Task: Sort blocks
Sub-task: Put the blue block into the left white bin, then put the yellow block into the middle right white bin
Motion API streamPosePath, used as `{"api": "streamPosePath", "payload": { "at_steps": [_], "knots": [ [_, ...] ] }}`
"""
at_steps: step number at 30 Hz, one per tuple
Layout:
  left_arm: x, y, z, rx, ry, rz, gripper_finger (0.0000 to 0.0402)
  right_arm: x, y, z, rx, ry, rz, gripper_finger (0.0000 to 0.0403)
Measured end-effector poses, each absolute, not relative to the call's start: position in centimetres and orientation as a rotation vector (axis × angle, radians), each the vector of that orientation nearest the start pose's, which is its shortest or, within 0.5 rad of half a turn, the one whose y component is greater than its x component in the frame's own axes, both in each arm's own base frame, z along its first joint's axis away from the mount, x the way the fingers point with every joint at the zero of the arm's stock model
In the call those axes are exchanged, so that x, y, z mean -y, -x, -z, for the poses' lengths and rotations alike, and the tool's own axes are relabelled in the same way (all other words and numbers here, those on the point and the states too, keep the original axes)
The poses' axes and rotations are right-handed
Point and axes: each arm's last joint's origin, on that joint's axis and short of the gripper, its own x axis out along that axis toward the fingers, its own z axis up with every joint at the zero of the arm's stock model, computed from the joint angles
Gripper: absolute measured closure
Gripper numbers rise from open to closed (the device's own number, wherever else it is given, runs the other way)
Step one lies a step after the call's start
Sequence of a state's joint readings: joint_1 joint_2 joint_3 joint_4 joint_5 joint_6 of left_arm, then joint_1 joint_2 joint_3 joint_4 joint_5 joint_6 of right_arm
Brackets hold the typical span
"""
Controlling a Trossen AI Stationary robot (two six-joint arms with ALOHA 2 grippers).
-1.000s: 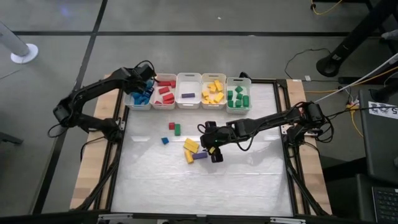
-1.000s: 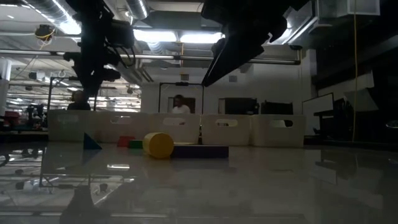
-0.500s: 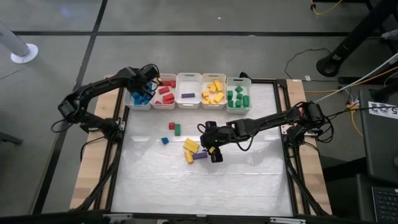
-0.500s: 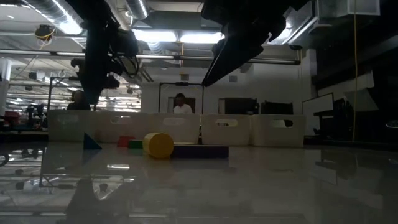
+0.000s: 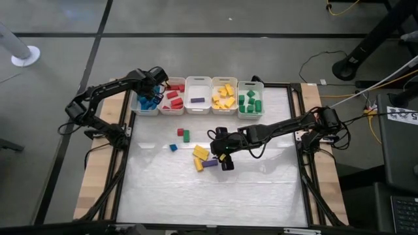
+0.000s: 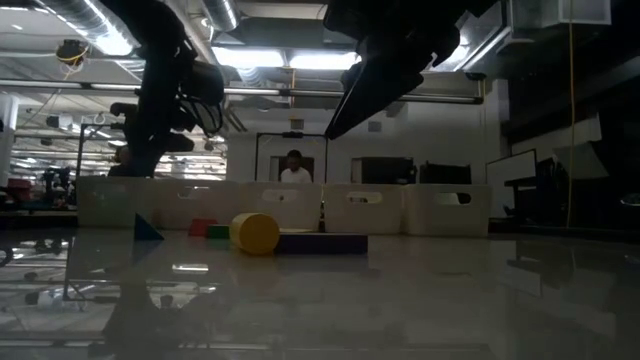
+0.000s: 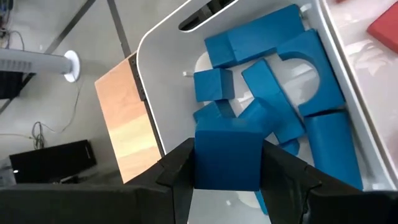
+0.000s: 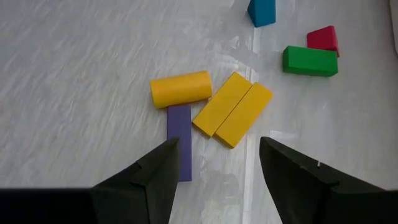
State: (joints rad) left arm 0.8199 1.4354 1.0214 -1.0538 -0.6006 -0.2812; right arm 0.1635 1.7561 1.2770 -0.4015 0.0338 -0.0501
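Observation:
My left gripper point(image 5: 157, 83) hangs over the leftmost white bin point(image 5: 138, 108), shut on a blue cube point(image 7: 227, 152). Several blue blocks point(image 7: 273, 81) lie in that bin below it. On the table lie a red block point(image 5: 180, 132), a green block point(image 5: 186, 136), a blue block point(image 5: 173, 147), two yellow bars point(image 8: 233, 109), a yellow cylinder point(image 8: 181, 88) and a purple bar point(image 8: 179, 140). My right gripper point(image 8: 217, 180) stands open above the table, just on the right of the yellow and purple blocks, with nothing between its fingers. My left gripper pinches the blue cube by two opposite sides point(image 7: 202, 163) between its two fingers point(image 7: 177, 173). The fingers slant downward into the bin's opening. The cube is lifted clear above the blue blocks in the bin.
Five white bins stand in a row at the far edge: blue, red point(image 5: 173, 98), purple point(image 5: 198, 99), yellow point(image 5: 224, 96) and green point(image 5: 250, 100). A black frame point(image 5: 302, 156) rims the table. The near end of the table holds no blocks.
My left gripper has moved a little down and toward the table's right over the blue bin, with the blue cube held between its fingers throughout. The blocks on the table lie as before.

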Motion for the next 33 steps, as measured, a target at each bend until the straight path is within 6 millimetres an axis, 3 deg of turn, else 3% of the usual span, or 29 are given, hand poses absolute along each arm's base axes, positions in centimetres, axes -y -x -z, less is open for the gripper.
{"api": "streamPosePath", "payload": {
  "at_steps": [13, 22, 33],
  "knots": [
    [-19.1, -15.6, -23.0, -1.389, 0.334, -1.311, 0.0255, -6.0, -37.1, -22.9, -0.870, 0.133, -0.143, 0.0182],
    [-19.0, -15.7, -23.0, -1.361, 0.392, -1.296, 0.0188, -6.0, -37.1, -22.9, -0.869, 0.133, -0.143, 0.0182],
    [-18.2, -16.6, -23.2, -1.334, 0.433, -1.169, 0.0187, -6.9, -37.4, -23.0, -0.833, -0.241, 0.016, 0.0182]
  ]
}}
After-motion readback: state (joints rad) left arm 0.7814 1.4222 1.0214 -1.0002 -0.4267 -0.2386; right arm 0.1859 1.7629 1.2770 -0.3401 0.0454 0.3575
